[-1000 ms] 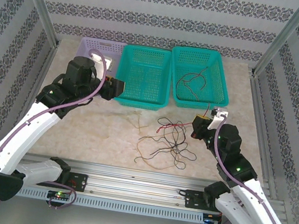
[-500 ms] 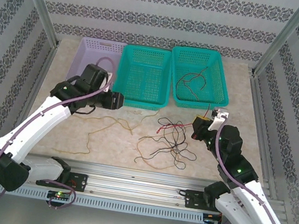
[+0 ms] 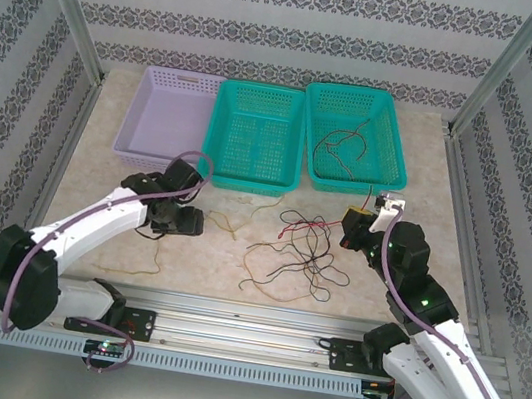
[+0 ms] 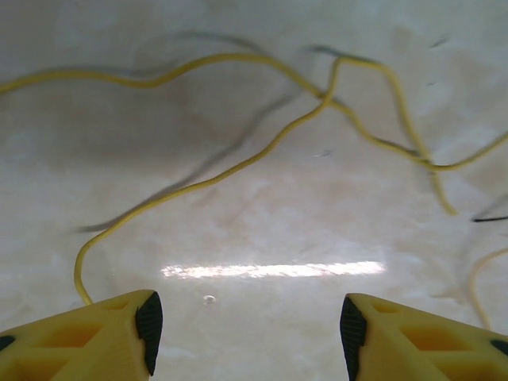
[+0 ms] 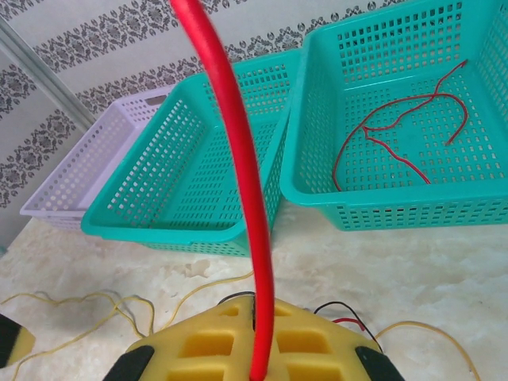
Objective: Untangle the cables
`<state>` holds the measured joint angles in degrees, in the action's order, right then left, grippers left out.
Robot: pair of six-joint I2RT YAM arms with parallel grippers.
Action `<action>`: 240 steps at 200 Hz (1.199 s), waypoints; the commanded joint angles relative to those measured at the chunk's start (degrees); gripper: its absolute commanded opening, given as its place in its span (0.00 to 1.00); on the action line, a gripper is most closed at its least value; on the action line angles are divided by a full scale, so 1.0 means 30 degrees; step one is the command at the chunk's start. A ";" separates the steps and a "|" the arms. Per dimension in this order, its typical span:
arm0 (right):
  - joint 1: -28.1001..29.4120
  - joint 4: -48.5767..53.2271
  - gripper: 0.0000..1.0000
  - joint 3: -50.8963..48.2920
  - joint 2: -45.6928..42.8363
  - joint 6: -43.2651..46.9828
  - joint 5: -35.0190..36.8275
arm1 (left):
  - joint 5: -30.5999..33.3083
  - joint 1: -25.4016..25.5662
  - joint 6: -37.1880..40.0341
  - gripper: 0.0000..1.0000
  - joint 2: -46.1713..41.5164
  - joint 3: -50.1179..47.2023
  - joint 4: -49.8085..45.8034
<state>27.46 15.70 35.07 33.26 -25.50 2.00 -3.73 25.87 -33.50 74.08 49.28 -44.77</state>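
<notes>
Top external view: the two arms reached up from the bottom of the frame over a pale marbled tabletop [image 3: 428,200]. Three baskets stood side by side along the upper middle: a lilac basket [image 3: 147,120] on the left, a middle teal basket [image 3: 250,172], and a right teal basket [image 3: 390,148] with thin red strands [image 3: 341,143] lying inside it. The main tangle of cables [image 3: 300,256], red, black and dark strands crossing one another, lay on the tabletop in the centre, just below the teal baskets.

The left pincer [image 3: 194,221] sat low at centre left, near a loose yellow cable that trailed beside it. In the left wrist view, the left pincer [image 4: 248,321] stood open, its two yellow fingers apart at the bottom corners with bare tabletop [image 4: 262,230] between them. The yellow cable [image 4: 238,164] wound across the upper half of that frame, lying flat and apart from the fingers.

The right pincer [image 3: 348,225] hung at centre right, just beside the tangle. In the right wrist view, the right pincer [image 5: 255,337] was closed on a red cable [image 5: 247,159], which rose from between the fingers and curved off the top of the frame. Behind it, the red strands [image 5: 405,101] rested in the right teal basket [image 5: 381,210].
</notes>
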 commanded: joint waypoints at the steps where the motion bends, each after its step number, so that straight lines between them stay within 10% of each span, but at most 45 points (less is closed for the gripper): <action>1: -0.0159 0.0254 0.00 0.0059 -0.0359 0.0285 -0.0310 | 0.1005 0.0192 -0.0525 0.63 0.1202 -0.0386 0.1753; 119: -0.0204 0.0478 0.00 -0.0495 -0.1156 0.0442 -0.0187 | 0.1479 0.0169 0.0468 0.49 0.7488 0.1253 0.4956; 160: -0.0248 0.0430 0.00 -0.0342 -0.1114 0.0447 -0.0221 | 0.1282 0.0161 0.0574 0.17 0.8497 0.1823 0.5242; 188: -0.0272 0.0706 0.00 -0.0119 -0.1313 0.0577 -0.0219 | 0.1070 0.0181 0.0595 0.00 0.7137 0.2620 0.4192; 240: -0.0277 0.0754 0.00 -0.0204 -0.1506 0.0373 -0.0260 | 0.0662 0.0225 0.1262 0.00 0.1321 0.7749 -0.1572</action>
<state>27.09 18.09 34.20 29.41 -25.08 1.98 -1.28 25.89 -31.81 87.05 62.59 -39.97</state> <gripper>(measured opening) 0.047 0.041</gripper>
